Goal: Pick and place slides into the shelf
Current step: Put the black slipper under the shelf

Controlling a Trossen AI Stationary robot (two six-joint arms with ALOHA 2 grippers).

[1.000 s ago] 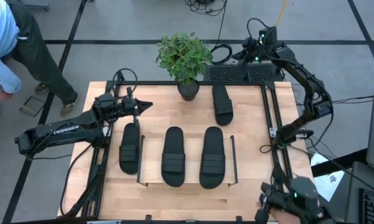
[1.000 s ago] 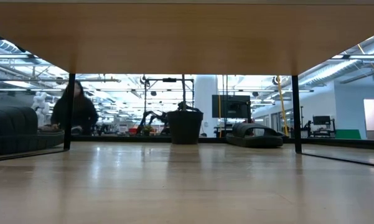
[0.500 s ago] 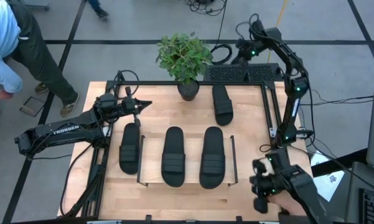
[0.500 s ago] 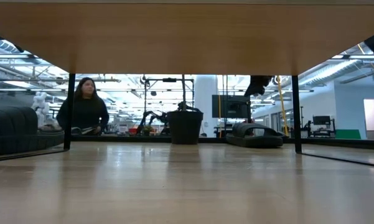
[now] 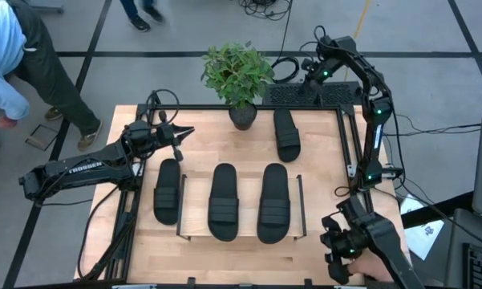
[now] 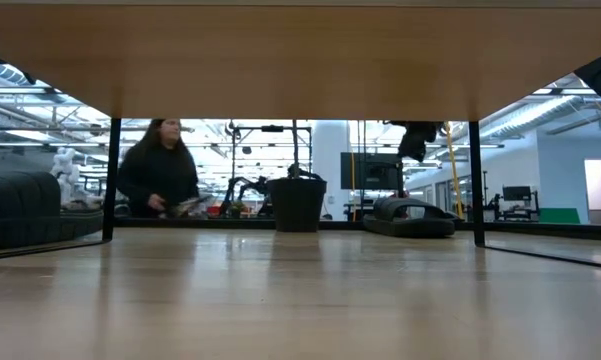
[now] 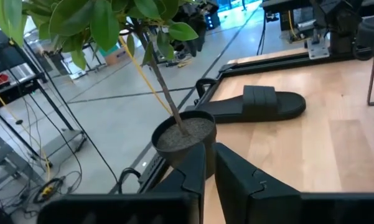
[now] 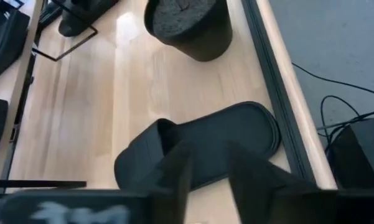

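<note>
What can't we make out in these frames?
- Low view: shelf board blocks everything above; the slides on it are hidden.
- Low view: leftmost slide cut by the picture edge.
- Right wrist view: right hand blurred, hiding part of the far slide.
- Left wrist view: plant pot partly behind left hand.

Overhead, table-level and both wrist views share the plant pot (image 5: 243, 116).

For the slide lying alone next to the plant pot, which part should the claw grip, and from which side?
Probably the strap band of the lone slide, from straight above. It lies flat, sole down, and the raised band is its only tall part. The right claw, slanting toward it from beyond the table's back edge with fingers parted, could close across the band's sides.
</note>
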